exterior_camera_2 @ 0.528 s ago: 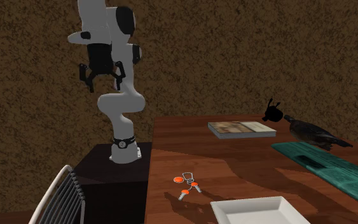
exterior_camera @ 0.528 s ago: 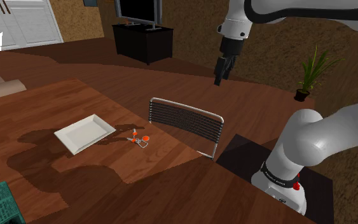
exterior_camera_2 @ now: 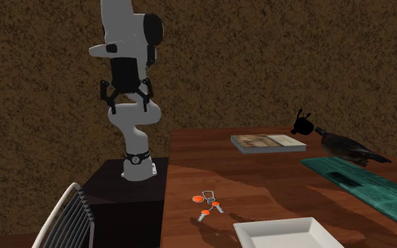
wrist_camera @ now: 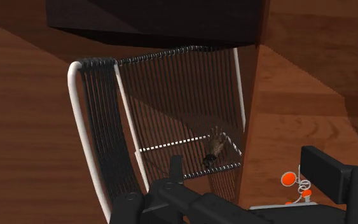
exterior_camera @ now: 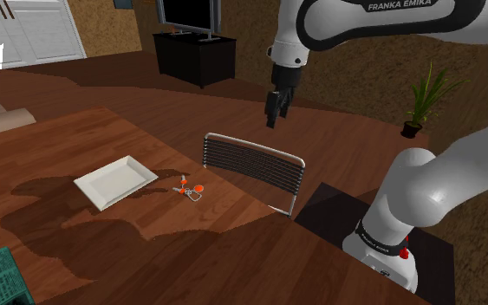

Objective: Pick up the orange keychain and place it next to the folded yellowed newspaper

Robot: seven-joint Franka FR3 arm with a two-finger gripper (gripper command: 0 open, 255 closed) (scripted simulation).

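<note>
the gripper (exterior_camera: 273, 115), jaws apart and empty, is hanging over the chair (exterior_camera: 253, 165), having shifted lower and toward the shoulder view's left. the orange keychain (exterior_camera: 191, 187) is lying unmoved on the table (exterior_camera: 103, 251) near the white plate (exterior_camera: 114, 181), partly hidden behind the gripper in the wrist view.

The brown wooden table (exterior_camera: 190, 260) is overlooked from beside the black stand (exterior_camera: 324, 212) in the shoulder view and faced from its opposite edge in the second exterior view. The white-framed, black-corded chair (wrist_camera: 101, 127), looked down on from the wrist, is shared by all 3.
</note>
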